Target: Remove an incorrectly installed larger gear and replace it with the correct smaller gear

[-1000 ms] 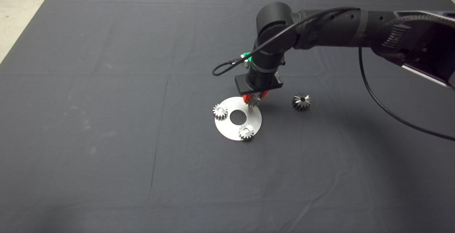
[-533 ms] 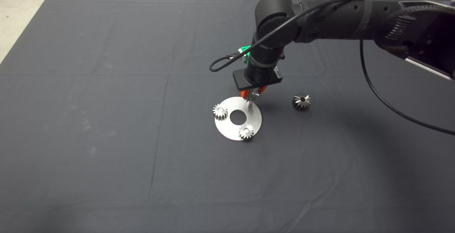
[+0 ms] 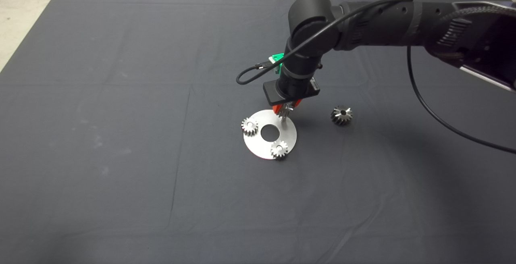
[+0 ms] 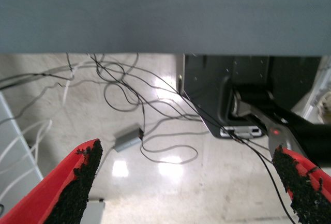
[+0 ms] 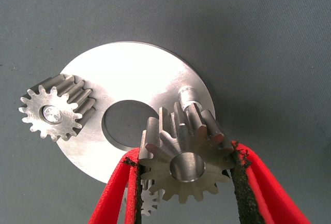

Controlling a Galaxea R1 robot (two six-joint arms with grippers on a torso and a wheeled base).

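Small gear (image 5: 187, 168) clamped in right gripper (image 5: 186, 177), hovering just above plate's (image 3: 258, 145) bare pin (image 5: 187, 95) to seat it; big gear (image 3: 342, 115) set aside right; left gripper (image 4: 186, 182) open, idle.

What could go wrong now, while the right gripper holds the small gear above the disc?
1. The smaller gear hangs above and beside the bare pin on the disc. If its bore is not centred on lowering, it may jam or tilt on the pin.
2. The right gripper pinches only the tooth tips, so the gear could slip or turn.
3. Its fingers may bump the installed gear when descending.
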